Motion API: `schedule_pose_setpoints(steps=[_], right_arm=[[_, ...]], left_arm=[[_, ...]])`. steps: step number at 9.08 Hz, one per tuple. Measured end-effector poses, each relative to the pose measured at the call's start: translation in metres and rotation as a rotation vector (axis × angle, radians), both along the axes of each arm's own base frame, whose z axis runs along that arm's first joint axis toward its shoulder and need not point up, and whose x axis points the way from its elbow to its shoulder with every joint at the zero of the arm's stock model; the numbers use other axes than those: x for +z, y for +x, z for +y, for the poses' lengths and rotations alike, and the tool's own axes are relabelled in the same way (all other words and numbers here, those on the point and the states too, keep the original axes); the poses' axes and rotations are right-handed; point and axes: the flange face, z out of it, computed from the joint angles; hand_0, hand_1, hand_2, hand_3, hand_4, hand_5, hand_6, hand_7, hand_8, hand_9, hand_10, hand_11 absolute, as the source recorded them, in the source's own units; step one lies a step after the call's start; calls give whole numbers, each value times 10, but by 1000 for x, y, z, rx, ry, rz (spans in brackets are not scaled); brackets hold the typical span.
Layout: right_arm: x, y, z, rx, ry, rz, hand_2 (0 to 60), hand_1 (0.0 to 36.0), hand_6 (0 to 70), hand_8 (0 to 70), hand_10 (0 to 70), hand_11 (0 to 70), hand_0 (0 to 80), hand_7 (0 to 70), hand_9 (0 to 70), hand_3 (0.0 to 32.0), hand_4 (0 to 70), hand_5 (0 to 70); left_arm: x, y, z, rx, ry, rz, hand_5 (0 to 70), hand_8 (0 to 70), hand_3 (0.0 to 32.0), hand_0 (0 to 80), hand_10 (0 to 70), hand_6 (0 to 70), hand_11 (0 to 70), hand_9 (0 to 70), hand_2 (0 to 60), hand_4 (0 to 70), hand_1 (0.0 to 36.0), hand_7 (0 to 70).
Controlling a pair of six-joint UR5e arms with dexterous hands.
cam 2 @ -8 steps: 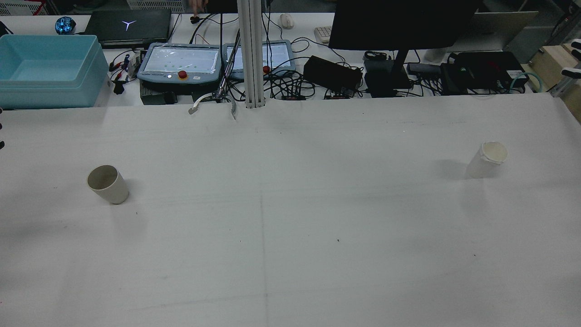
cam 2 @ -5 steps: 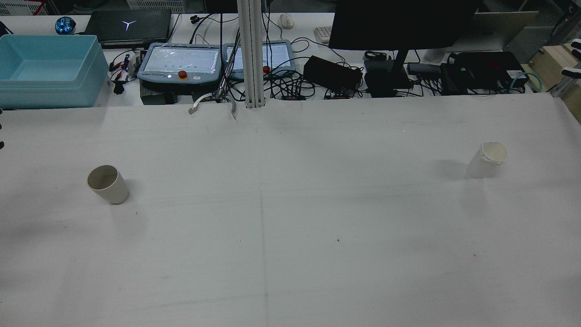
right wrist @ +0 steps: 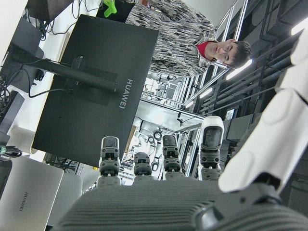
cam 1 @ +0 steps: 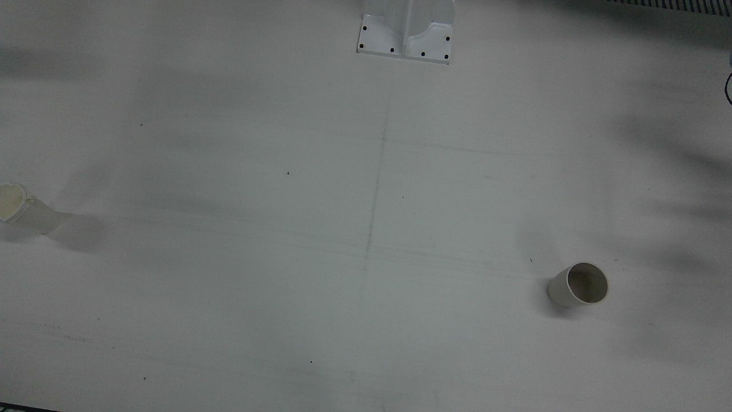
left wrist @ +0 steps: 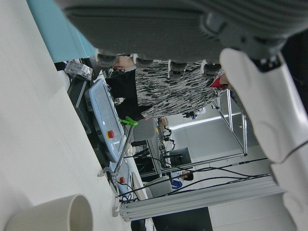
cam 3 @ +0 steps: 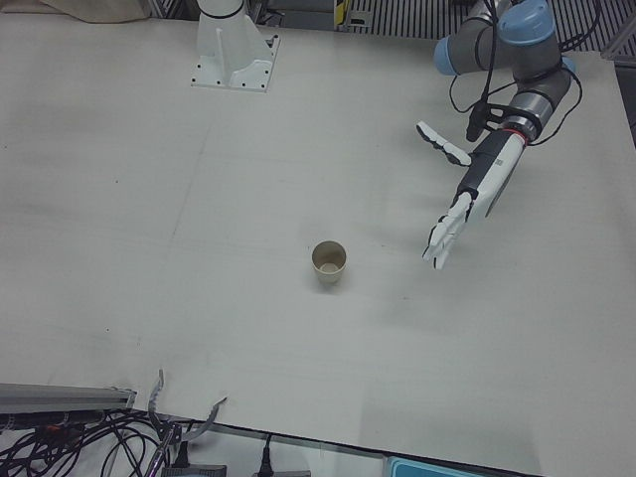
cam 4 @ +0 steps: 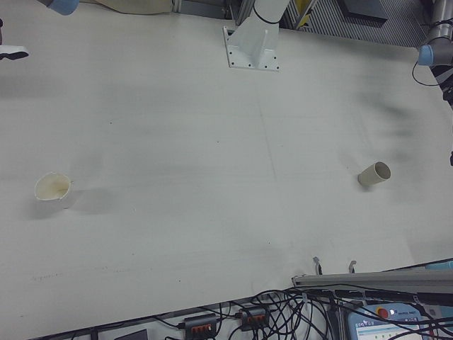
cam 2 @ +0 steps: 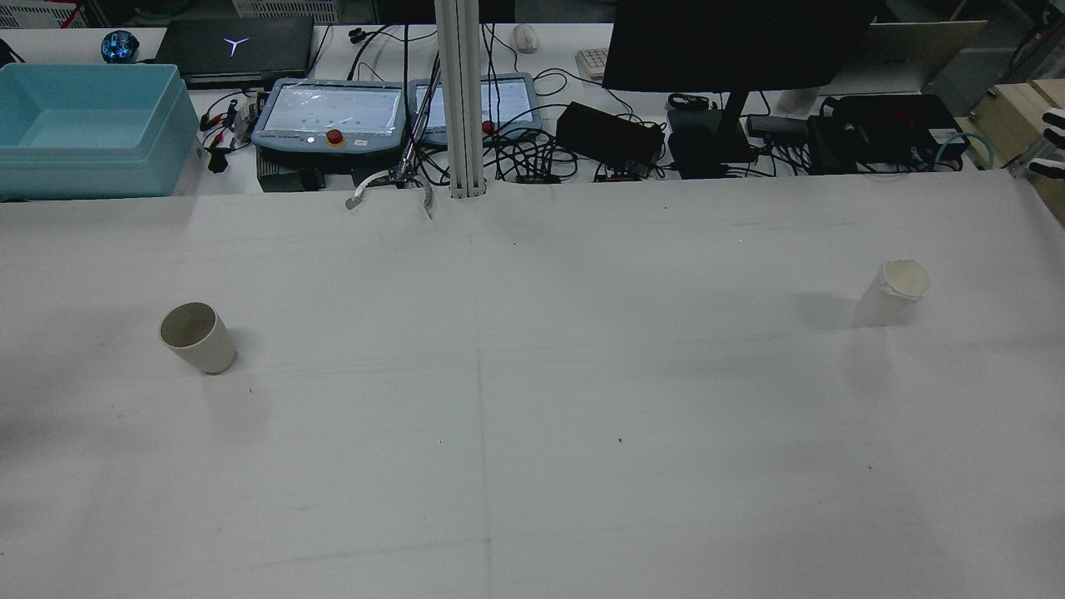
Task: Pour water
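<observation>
A beige cup (cam 2: 198,337) stands upright on the white table's left half and looks empty; it also shows in the front view as the beige cup (cam 1: 577,284) and in the left-front view as the beige cup (cam 3: 329,263). A white cup (cam 2: 894,291) with a crumpled rim stands on the right half. My left hand (cam 3: 460,204) hovers open, fingers stretched out, clear of the beige cup and off to its side. My right hand (right wrist: 144,204) is open too; only its fingertips (cam 2: 1053,117) show at the rear view's right edge, far from the white cup.
Beyond the table's far edge sit a light blue bin (cam 2: 87,125), two teach pendants (cam 2: 329,116), cables and a black monitor (cam 2: 732,42). A mounting post (cam 2: 460,100) rises at the middle of that edge. A person stands behind the desk.
The dark fingertips at the rear view's left edge have gone out of view. The right hand's white fingertips at the right edge have dropped lower. Both cups are unmoved.
</observation>
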Motion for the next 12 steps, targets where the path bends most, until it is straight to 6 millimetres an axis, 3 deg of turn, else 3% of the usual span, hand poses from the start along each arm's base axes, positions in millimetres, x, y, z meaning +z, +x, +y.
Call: schedule_pose_setpoints(steps=[1,2,3,4,5,6,7,8,10,12], right_arm=[[17,1,10,-5,-46,-8,150,117,117,86,129,198,465,233,116,0,92,700],[39,2,20,-8,-97,-17,173,119,139,103,138,211,465,271,137,0,74,700],[62,3,29,-11,-146,-21,185,113,149,114,140,213,459,298,145,0,57,700],[77,3,35,-22,-175,-19,194,115,156,111,144,220,459,311,152,0,58,700],[85,1,37,-37,-192,-14,196,116,160,108,138,210,459,312,154,0,72,700],[88,0,38,-46,-198,-12,187,114,154,104,134,204,458,299,150,0,75,700],[89,0,39,-50,-201,-11,179,115,148,100,129,197,459,284,143,0,71,700],[89,-1,38,-52,-201,-10,179,122,146,97,121,186,464,278,138,0,72,700],[89,0,38,-51,-201,-11,184,133,139,94,110,171,469,270,133,0,66,700],[90,1,39,-48,-203,-14,168,127,124,90,112,175,466,243,125,0,51,700]], left_arm=[[36,13,-4,-6,60,-67,0,11,104,522,18,17,45,13,0,115,128,137],[73,27,-11,-5,89,-111,0,8,112,495,4,12,22,11,4,114,105,126],[105,39,-23,-2,102,-135,0,13,180,526,0,0,17,9,65,82,159,115],[122,48,-31,1,108,-147,0,13,166,534,2,0,25,8,92,78,175,112],[130,59,-38,10,113,-157,0,5,128,520,5,3,28,7,86,107,158,108],[130,69,-44,19,114,-164,0,3,116,521,6,7,29,7,84,123,157,106],[127,80,-48,29,124,-172,0,3,112,543,10,12,37,9,89,133,179,116],[119,100,-52,48,139,-178,0,0,118,551,6,7,32,8,94,135,188,114],[101,155,-57,89,150,-172,0,2,104,524,5,10,28,9,82,145,158,115],[86,201,-58,121,143,-164,0,3,94,521,6,15,29,9,76,150,153,117]])
